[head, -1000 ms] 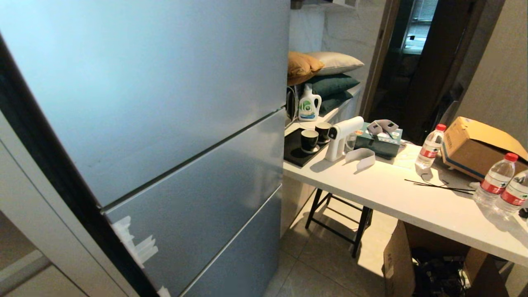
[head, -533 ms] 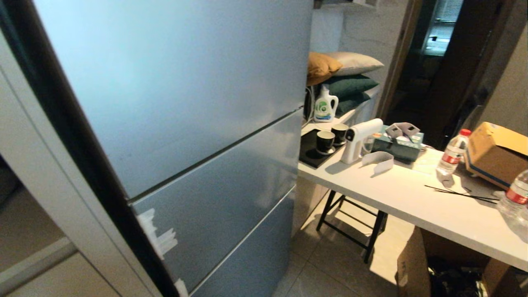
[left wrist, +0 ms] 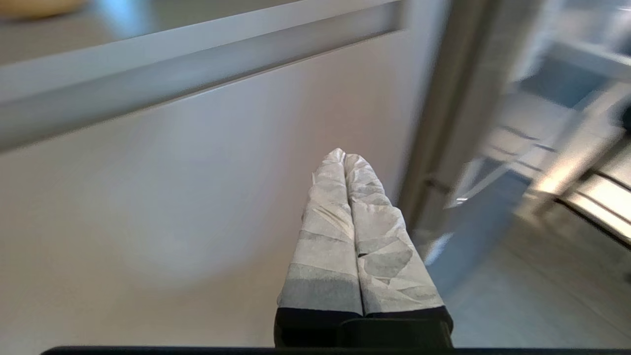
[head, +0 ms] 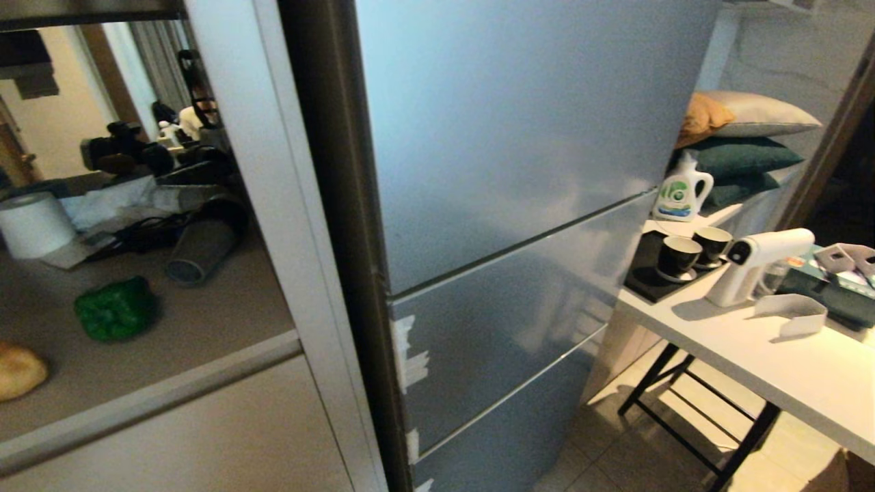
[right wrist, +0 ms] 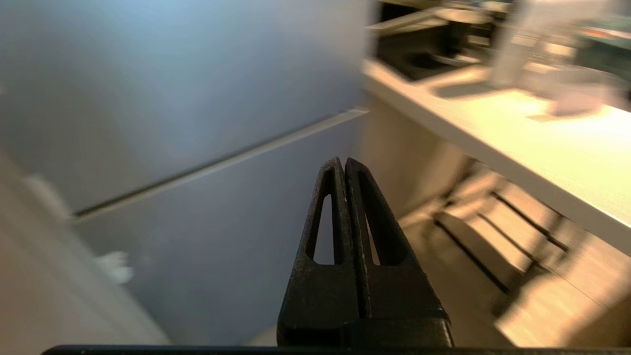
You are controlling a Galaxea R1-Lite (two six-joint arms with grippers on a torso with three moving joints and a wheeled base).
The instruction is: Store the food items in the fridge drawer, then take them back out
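Note:
The food items lie on a beige cabinet shelf [head: 205, 328] at the left of the head view: a glossy green bell pepper [head: 116, 309] and, nearer the edge, a tan potato [head: 17, 370]. The silver-grey fridge [head: 519, 137] stands closed in the middle, so the fridge drawer is hidden. Neither arm shows in the head view. My left gripper [left wrist: 344, 157], its fingers wrapped in white, is shut and empty in front of a beige cabinet door [left wrist: 172, 172] below the shelf. My right gripper [right wrist: 343, 162], black, is shut and empty, facing the fridge's lower front [right wrist: 197, 236].
A white table [head: 786, 369] on black legs stands right of the fridge, with a white spray gun [head: 752, 263], two black cups [head: 677, 256] and a detergent bottle [head: 680, 191] behind. A paper roll [head: 34, 224] and dark clutter sit at the shelf's back.
The whole head view has swung left, so the camera moved. The cabinet shelf with the pepper and potato has come into view, and the table's bottles and box have left it.

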